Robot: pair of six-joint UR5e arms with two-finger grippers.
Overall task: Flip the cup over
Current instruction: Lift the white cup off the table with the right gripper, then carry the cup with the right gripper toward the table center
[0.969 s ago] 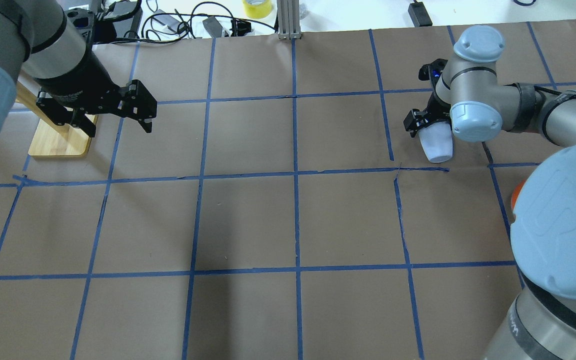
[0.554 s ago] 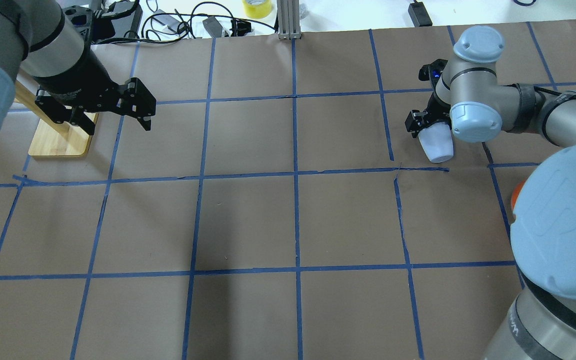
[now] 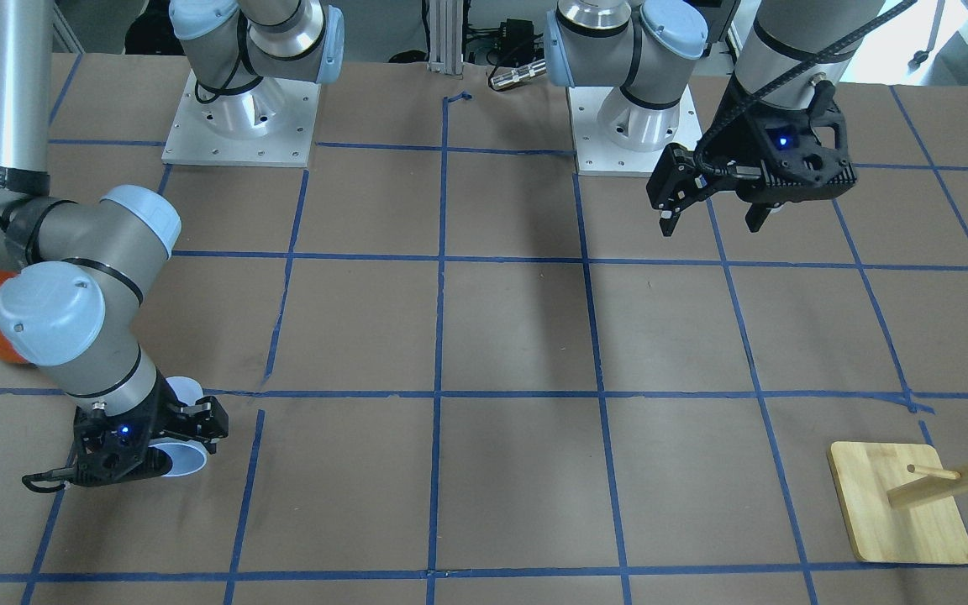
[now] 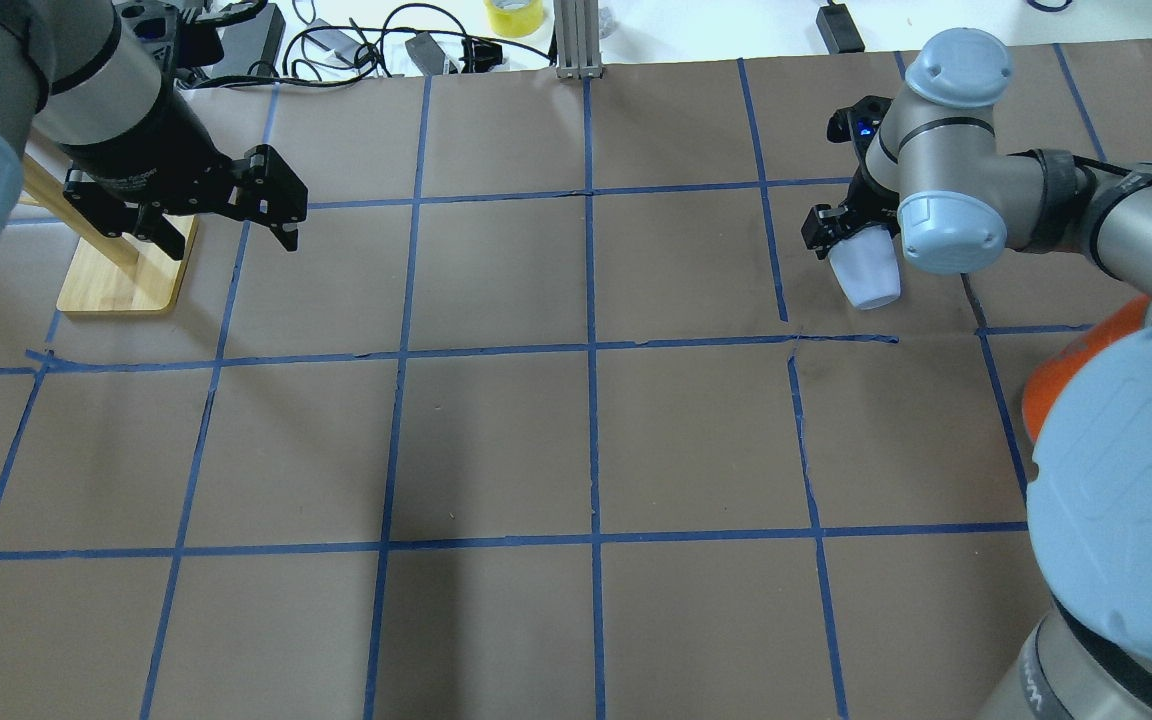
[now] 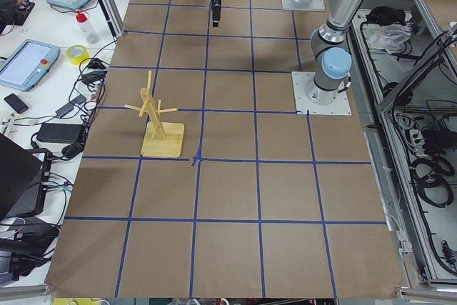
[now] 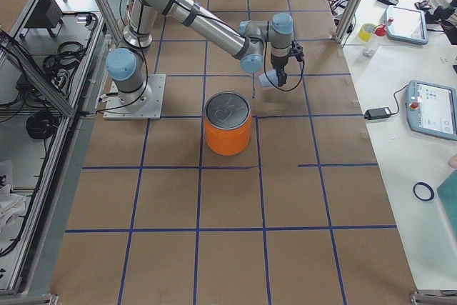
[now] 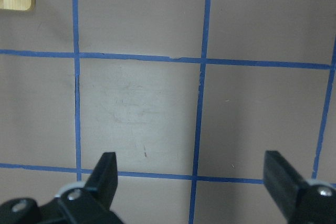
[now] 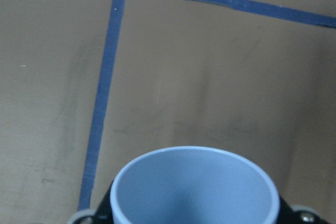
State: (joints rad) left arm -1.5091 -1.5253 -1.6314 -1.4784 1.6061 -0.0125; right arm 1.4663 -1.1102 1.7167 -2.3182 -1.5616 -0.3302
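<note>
The cup (image 4: 866, 277) is a small pale lavender tumbler gripped in my right gripper (image 4: 848, 238), far right on the table. It is tilted well over, with its open mouth (image 3: 182, 460) facing away from the robot's base. The right wrist view looks into its bluish inside (image 8: 194, 190) between the fingers. In the exterior right view the cup (image 6: 269, 78) hangs low over the paper; I cannot tell whether it touches. My left gripper (image 4: 233, 238) is open and empty above the far left, with both fingers spread in the left wrist view (image 7: 193, 178).
A large orange can (image 6: 228, 125) with a silver lid stands just behind the right gripper, toward the robot. A wooden rack on a bamboo base (image 4: 121, 280) stands at the far left, under the left arm. Brown paper with a blue tape grid (image 4: 591, 345) covers the table.
My right gripper has moved a little away from the robot with the cup in it, and more of the orange can shows. My left gripper has drifted slightly left and away.
</note>
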